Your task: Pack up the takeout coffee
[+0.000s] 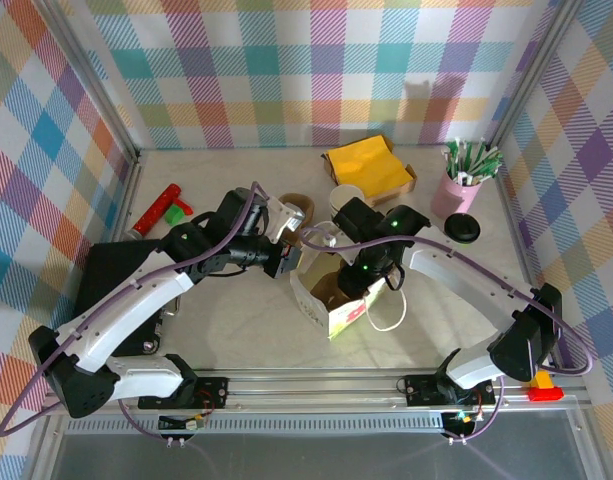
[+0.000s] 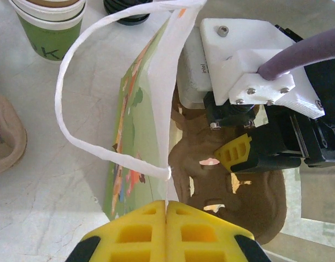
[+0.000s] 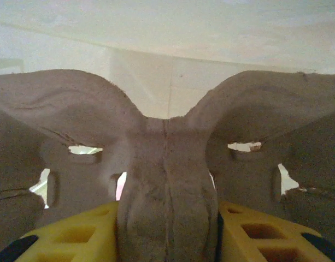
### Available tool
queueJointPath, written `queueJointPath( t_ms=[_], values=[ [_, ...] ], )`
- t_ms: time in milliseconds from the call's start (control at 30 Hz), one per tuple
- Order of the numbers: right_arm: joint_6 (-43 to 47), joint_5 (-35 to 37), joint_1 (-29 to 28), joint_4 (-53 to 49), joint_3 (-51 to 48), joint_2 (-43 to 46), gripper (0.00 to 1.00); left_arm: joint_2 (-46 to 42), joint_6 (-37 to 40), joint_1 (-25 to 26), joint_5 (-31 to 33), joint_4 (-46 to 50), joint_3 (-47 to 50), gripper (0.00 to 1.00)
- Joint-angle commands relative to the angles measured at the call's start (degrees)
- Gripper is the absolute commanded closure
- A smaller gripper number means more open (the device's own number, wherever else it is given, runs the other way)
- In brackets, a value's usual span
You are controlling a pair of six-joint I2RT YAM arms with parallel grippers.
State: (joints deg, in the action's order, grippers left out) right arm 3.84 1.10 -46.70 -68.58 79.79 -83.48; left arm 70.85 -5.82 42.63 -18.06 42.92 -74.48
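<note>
A white paper bag (image 1: 331, 310) with a green print stands open mid-table. My left gripper (image 1: 284, 262) is shut on the bag's top edge (image 2: 167, 202), beside a white handle loop (image 2: 63, 93). My right gripper (image 1: 351, 285) reaches into the bag, open around the middle ridge of a brown pulp cup carrier (image 3: 167, 207); the carrier (image 2: 233, 185) fills the bag's inside. Cream paper cups with a green band (image 1: 344, 198) (image 2: 50, 24) stand nested behind the bag. The black lid (image 1: 462, 228) lies to the right, near the pink cup.
A pink cup of green-white sticks (image 1: 458, 190) and a box of yellow napkins (image 1: 371, 165) sit at the back right. Another brown pulp piece (image 1: 296, 208) lies behind the bag. A red-and-green object (image 1: 161, 208) and a black mat (image 1: 116, 280) are on the left.
</note>
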Motion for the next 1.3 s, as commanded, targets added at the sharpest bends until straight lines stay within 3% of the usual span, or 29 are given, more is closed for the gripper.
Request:
queueJointPath(
  t_ms=[0, 500, 700, 1000, 1100, 1267],
  values=[
    [-0.79, 0.67, -0.57, -0.51, -1.00, -0.19, 0.56, -1.01, -1.49, 0.34, 0.32, -1.50, 0.08, 1.00],
    [-3.09, 0.49, -1.73, 9.24, -6.39, -1.40, 0.56, 0.87, -8.32, 0.61, 0.28, -2.47, 0.48, 1.00],
    [-2.44, 0.93, -1.91, 11.09, -8.74, -1.76, 0.51, 1.29, -9.02, 0.59, 0.32, -1.95, -0.02, 1.00],
    [-3.00, 0.90, -1.91, 7.85, -4.11, 0.21, 0.33, 1.40, -9.37, 0.61, 0.83, -0.92, -0.54, 1.00],
    [-3.29, 0.68, -1.91, 6.39, -1.65, 2.05, 0.19, 1.66, -10.32, 0.54, 1.89, 0.01, -0.93, 1.00],
    [-4.83, -0.39, -1.91, 4.71, 2.40, 4.99, 0.16, 1.81, -12.58, 0.77, 2.98, 1.02, -1.63, 1.00]
  ],
)
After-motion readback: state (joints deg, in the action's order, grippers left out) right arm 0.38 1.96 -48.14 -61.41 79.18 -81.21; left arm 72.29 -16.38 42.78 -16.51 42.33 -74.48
